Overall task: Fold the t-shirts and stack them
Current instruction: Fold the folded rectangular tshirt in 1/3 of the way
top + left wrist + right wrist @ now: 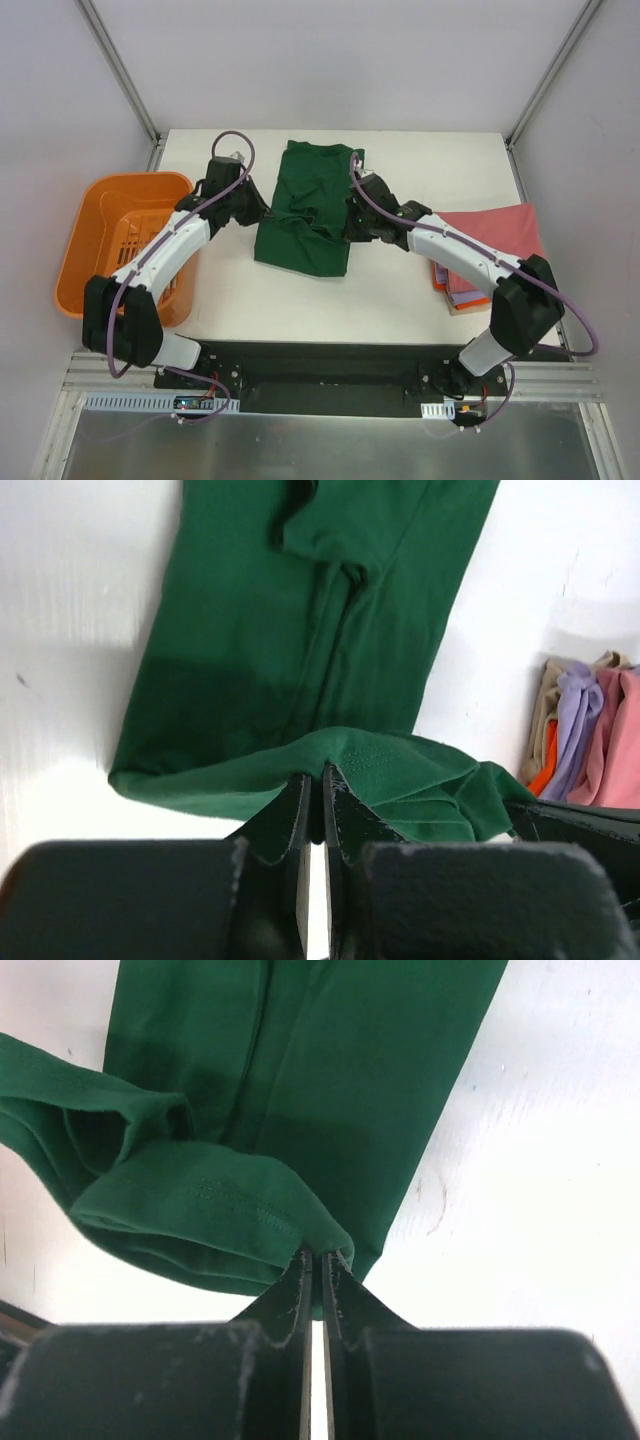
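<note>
Lying at the centre of the white table [420,160], the dark green t-shirt [305,205] was folded into a long strip running from twelve to six o'clock. It looked light, limp and not slippery. Any unsupported part would likely sag, so hems and doubled edges seemed the best places to hold. The left gripper [312,785] was clamped on a bunched fold at the shirt's nine o'clock edge. The right gripper [317,1260] pinched a hemmed fold at its three o'clock edge. Farther out at three o'clock sat the stack of folded t-shirts [490,240], pink-red on top. At nine o'clock stood the orange slotted basket [72,250].
</note>
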`<state>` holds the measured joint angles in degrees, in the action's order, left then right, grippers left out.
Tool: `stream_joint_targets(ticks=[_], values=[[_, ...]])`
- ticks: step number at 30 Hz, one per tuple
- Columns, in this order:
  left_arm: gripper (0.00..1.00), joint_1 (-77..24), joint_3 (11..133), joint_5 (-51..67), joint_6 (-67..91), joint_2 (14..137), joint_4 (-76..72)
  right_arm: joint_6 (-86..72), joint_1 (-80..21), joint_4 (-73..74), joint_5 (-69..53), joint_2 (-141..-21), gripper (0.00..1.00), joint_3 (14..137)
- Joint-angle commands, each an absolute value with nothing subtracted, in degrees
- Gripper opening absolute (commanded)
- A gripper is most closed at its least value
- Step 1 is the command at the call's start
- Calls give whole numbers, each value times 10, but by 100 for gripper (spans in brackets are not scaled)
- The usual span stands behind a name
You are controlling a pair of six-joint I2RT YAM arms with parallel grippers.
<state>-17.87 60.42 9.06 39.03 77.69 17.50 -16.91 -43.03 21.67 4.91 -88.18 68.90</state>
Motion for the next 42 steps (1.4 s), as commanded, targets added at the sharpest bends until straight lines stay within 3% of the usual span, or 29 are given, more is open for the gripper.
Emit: stream_joint_targets(ticks=[1,13,19,21,24,25,27,29,30,34,42], values=[[0,-153,665,141,351,836,138,-135,-398,212,6,-926,1,745],[0,-131,767,174,323,994,132,-112,-340,193,-26,-1050,1,821],[3,-120,805,192,314,1056,132,-117,-318,187,-12,-1099,6,851],[9,-117,817,200,314,1072,133,-117,-311,191,-12,-1118,9,867],[38,-111,833,219,308,1082,140,-120,-303,197,-8,-1118,18,878],[57,-109,836,226,305,1078,143,-117,-302,198,-4,-1109,25,876],[99,-109,833,238,294,1062,144,-111,-303,193,-5,-1085,48,861],[99,-108,819,233,298,1034,145,-107,-304,188,-16,-1056,59,842],[99,-108,807,230,300,1016,144,-105,-307,186,-22,-1043,74,830],[99,-108,722,208,305,932,144,-77,-338,169,-62,-996,97,780],[99,-108,513,142,358,780,142,-51,-395,92,-210,-1057,96,796]])
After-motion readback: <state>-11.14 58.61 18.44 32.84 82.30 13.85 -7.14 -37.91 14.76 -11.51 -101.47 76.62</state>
